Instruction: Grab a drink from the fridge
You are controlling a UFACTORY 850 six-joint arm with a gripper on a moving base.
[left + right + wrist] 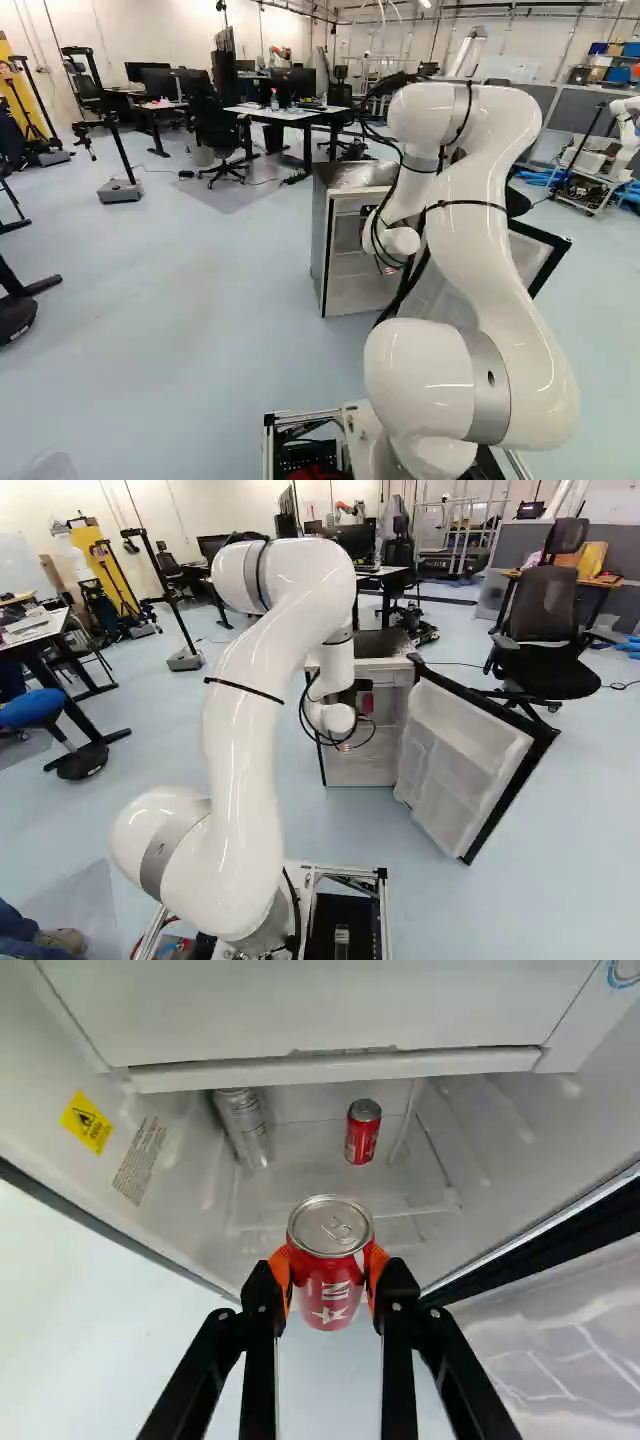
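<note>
A red can [329, 1285] is held upright by the tool [328, 1268], its orange pads [281, 1272] pressed to the can from both sides. The can is seen at the mouth of the fridge [362, 770], whose door [462, 742] stands open. The grab itself is judged to be done, with the taking-out in hand. For the next move, the can should be drawn straight out towards the base, kept level and well away from the door, with the grip left unchanged. Care would be needed lest the fridge's side wall be brushed.

Farther in, a smaller-looking red can [363, 1132] and a silver can [243, 1128] are seen, untouched by the tool. On the held can, large white lettering and a white star are shown; the wording is not given here. A yellow warning sticker [86, 1122] with a black symbol is borne by the inner wall, beside a block of small print [140, 1160].
</note>
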